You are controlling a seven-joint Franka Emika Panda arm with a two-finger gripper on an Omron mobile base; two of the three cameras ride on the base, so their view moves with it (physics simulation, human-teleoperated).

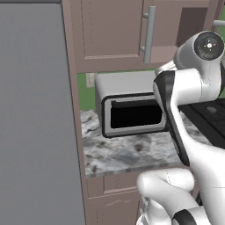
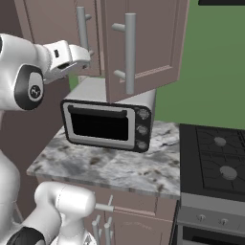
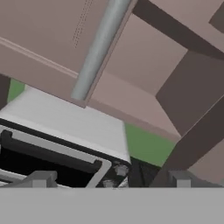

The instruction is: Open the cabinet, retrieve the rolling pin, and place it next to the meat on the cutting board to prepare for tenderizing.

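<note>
- The cabinet (image 2: pixel 139 43) hangs directly above the toaster oven (image 2: pixel 107 122); its right door stands swung partly outward, while the left door (image 1: pixel 110 28) sits flush.
- A broad part of the inside of the cabinet shows past the open door (image 3: pixel 192 87) in the hand view, but its contents cannot be made out.
- The gripper (image 2: pixel 79 55) hovers above the toaster oven's left end, just beside the left door's bar handle (image 2: pixel 82 28), touching nothing.
- The jaws are spread wide and empty; in the hand view only their tips show at the bottom.
- In the left base view the arm covers the toaster oven's right end.
- The toaster oven stands on the marbled counter (image 2: pixel 110 167), with a stovetop (image 2: pixel 215 158) to its right, cut off by the frame.
</note>
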